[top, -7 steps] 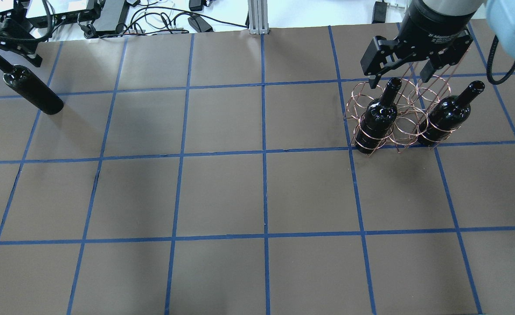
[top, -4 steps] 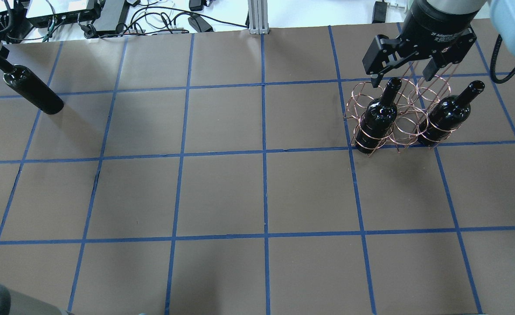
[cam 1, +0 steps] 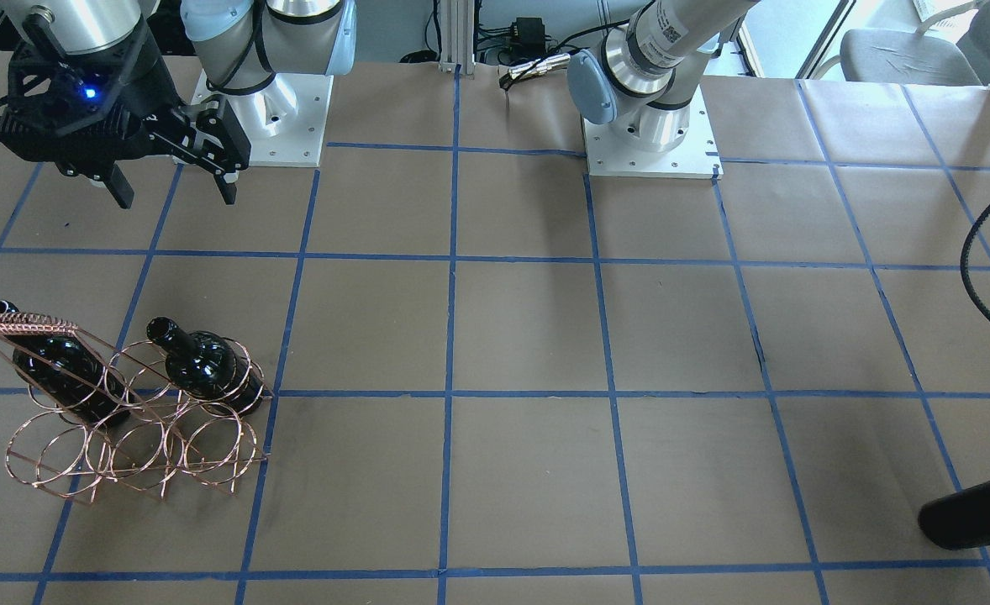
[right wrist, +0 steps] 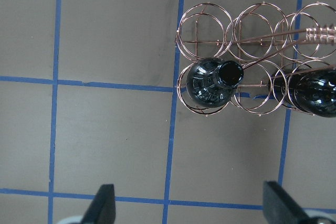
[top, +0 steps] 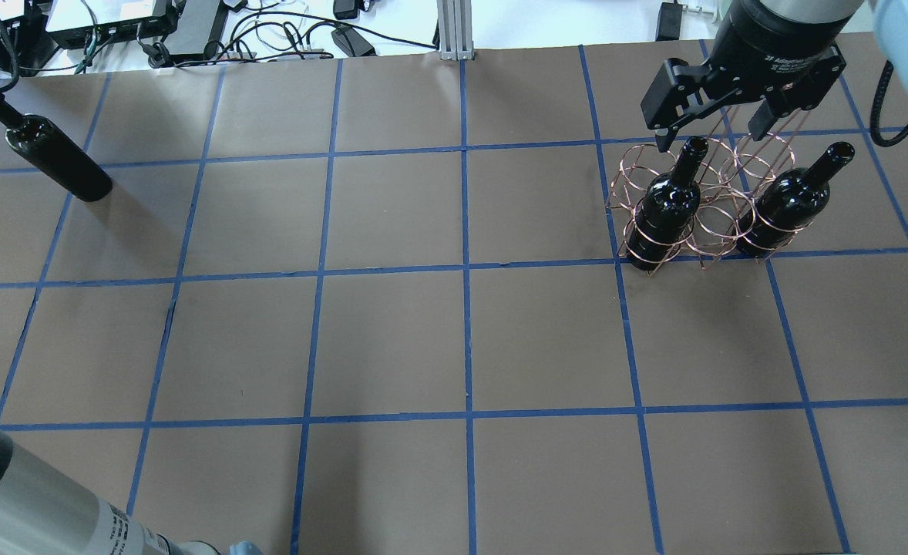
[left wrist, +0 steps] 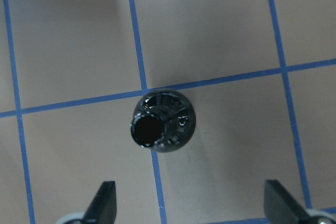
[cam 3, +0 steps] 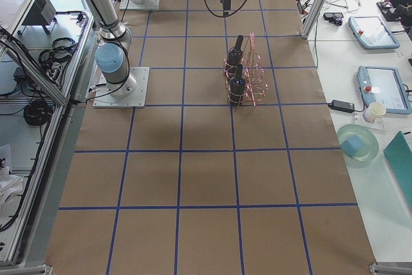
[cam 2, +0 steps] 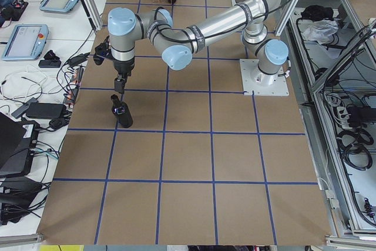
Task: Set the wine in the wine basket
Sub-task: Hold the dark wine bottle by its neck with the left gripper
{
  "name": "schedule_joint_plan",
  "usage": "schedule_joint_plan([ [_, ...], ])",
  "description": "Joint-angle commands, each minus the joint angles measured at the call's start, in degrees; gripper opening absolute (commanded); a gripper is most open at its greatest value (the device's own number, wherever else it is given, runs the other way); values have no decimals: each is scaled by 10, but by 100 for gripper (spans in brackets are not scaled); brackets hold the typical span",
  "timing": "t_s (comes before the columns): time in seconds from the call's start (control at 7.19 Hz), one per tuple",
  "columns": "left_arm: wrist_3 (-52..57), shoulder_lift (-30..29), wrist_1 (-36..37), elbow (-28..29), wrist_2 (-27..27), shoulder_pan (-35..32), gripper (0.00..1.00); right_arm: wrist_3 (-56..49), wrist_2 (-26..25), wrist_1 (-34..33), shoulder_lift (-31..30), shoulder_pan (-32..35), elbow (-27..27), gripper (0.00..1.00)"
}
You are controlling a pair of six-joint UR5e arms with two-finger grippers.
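Note:
A black wine bottle (top: 57,158) stands alone at the table's far left; it also shows in the front view (cam 1: 978,511) and the left view (cam 2: 121,113). My left gripper (left wrist: 191,205) is open and empty, straight above the bottle's mouth (left wrist: 148,129) and clear of it. The copper wire wine basket (top: 712,223) stands at the far right with two bottles (top: 664,208) (top: 789,200) in its near row. My right gripper (top: 707,137) hovers open and empty high off the basket's near-left corner. The right wrist view shows the basket (right wrist: 257,24) and both bottles below.
Cables and electronics (top: 192,31) lie beyond the table's far edge, beside an aluminium post (top: 454,31). My left arm's link (top: 22,493) crosses the near-left corner. The basket's wrapped handle (cam 1: 20,323) stands above its rings.
My left gripper has come down and across to above the lone bottle's mouth; the bottle stays put. My left arm's link has entered at bottom left. The right gripper barely moved.

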Motion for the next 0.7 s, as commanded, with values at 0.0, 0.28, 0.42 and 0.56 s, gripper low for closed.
schedule_joint_plan([
  [0.0,0,-26,28,3,-25,2,98,-1,2,-13,1,0,0,100],
  [0.28,0,-35,42,3,-26,2,91,-1,4,-13,7,0,1,100],
  [0.42,-2,-37,42,5,-26,2,91,-1,4,-14,6,0,1,100],
  [0.56,-1,-42,42,11,-26,2,86,3,4,-13,6,0,1,100],
])
